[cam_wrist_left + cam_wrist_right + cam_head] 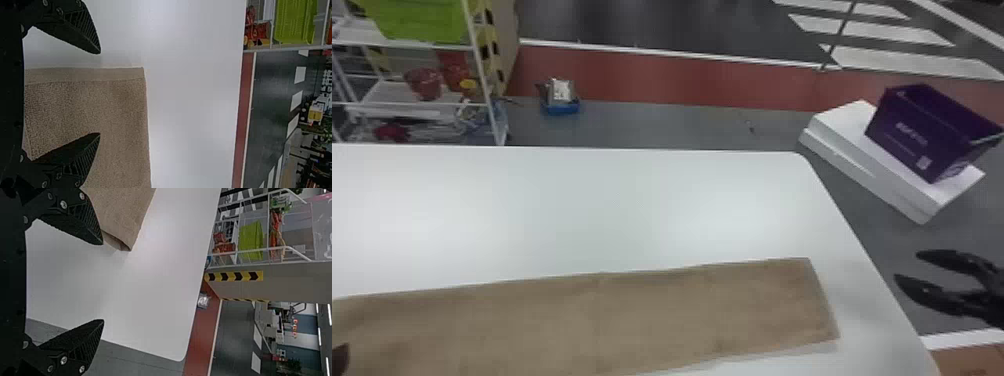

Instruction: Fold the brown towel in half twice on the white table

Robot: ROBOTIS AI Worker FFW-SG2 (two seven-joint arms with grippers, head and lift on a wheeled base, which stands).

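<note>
The brown towel [612, 320] lies in a strip on the white table [582, 200]. The left gripper [339, 359], its 2 fingers spread, is at 1 end; the right gripper [907, 266], parted and empty, hangs beyond the other.

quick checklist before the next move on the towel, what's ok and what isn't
- brown towel laid flat on the white table: ok
- left gripper open, at the towel's left end: ok
- right gripper open: ok
- right gripper lined up over the towel: not ok, it's out past the right end
- towel gripped: not ok, by neither gripper
- first fold already made: cannot tell
</note>
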